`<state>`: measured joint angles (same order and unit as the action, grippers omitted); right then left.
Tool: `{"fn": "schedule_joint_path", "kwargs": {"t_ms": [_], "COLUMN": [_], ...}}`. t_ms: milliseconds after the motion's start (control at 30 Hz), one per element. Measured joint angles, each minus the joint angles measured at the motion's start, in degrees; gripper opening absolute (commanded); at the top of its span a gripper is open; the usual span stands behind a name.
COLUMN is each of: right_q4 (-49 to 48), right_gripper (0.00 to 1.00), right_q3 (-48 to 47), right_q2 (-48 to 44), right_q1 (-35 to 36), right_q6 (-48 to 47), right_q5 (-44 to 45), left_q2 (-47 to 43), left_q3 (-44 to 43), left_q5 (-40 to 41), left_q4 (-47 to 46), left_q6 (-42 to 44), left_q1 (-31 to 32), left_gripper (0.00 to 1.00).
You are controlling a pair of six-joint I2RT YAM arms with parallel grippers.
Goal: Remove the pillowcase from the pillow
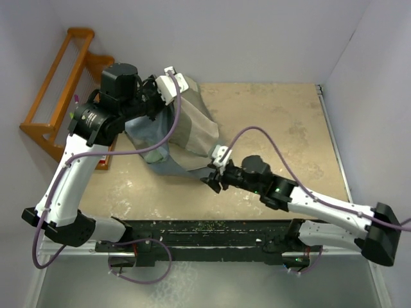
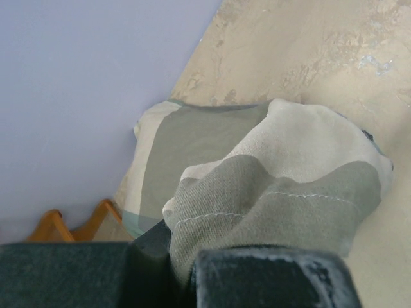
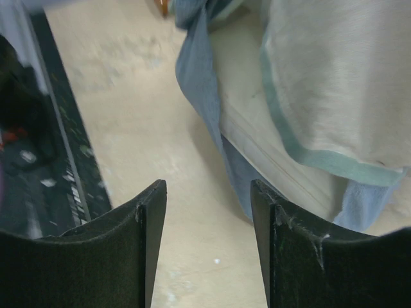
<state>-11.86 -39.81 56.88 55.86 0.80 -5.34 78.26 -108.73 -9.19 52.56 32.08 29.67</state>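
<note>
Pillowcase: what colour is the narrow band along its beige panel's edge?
Teal-green band edging the beige pillowcase; shows best in the right wrist view.

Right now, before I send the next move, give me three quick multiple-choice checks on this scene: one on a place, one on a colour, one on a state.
1. Where does the orange wooden slatted rack stand?
A. At the far left, by the wall.
B. At the near right corner.
C. Between the arm bases.

2. What colour is the trim band edging the beige panel of the limp colour-blocked cloth pillowcase?
A. Red.
B. Teal-green.
C. Black.

3. How is the right pincer?
A. Shut on the cloth.
B. Shut on the rack.
C. Open, holding nothing.

Answers:
1 A: the top view shows it beside the left wall.
2 B: the right wrist view shows a teal strip along that edge.
3 C: its fingers stand apart, with only tan tabletop between them.
</note>
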Motion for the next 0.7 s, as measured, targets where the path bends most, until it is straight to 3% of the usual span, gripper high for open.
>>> {"fn": "schedule_joint_path", "kwargs": {"t_ms": [233,500,700], "right_q4": [-5.97,-11.72,-13.38], "right_gripper": [0.58,0.65,0.81], "right_q3": [0.20,-5.55,-7.69], "right_q2": [14.93,30.36,38.03], "right_q1": [6.27,4.94,3.72], "right_q6": [-17.70,-32.83,-39.17], "right_q5": [9.64,14.86,15.34], "left_q2": [-0.96,-3.17,-4.09], "left_q3": [0.87,2.89,3.74], "left_q5": [0.59,0.63,0.66], "left_q4": [0.90,2.05,2.21], "left_q6": [0.04,0.04,0.09], "left_q1": [0.00,0.00,0.00], "left_gripper": [0.00,0.00,0.00]}}
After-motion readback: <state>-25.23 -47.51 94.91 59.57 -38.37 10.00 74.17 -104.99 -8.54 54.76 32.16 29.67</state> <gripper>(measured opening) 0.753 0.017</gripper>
